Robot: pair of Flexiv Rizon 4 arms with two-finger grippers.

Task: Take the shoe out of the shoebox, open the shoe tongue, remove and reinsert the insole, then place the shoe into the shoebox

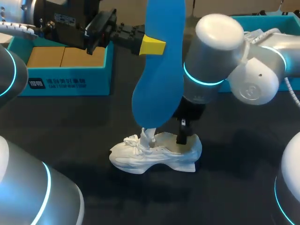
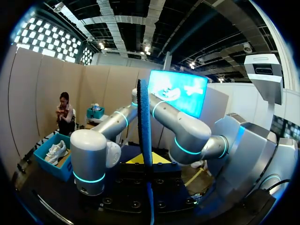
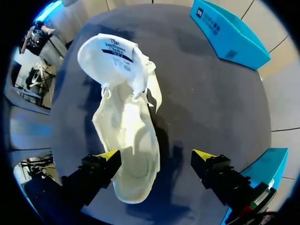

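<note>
Insole (image 1: 161, 70) is pinched upright in the left hand (image 1: 154, 45), while the right hand (image 3: 153, 158) spreads wide over the shoe (image 3: 126, 140).

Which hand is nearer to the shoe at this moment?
Right. The right hand hangs open just above the shoe, its fingers on either side of the heel. The left hand is raised well above the shoe, shut on the insole.
</note>
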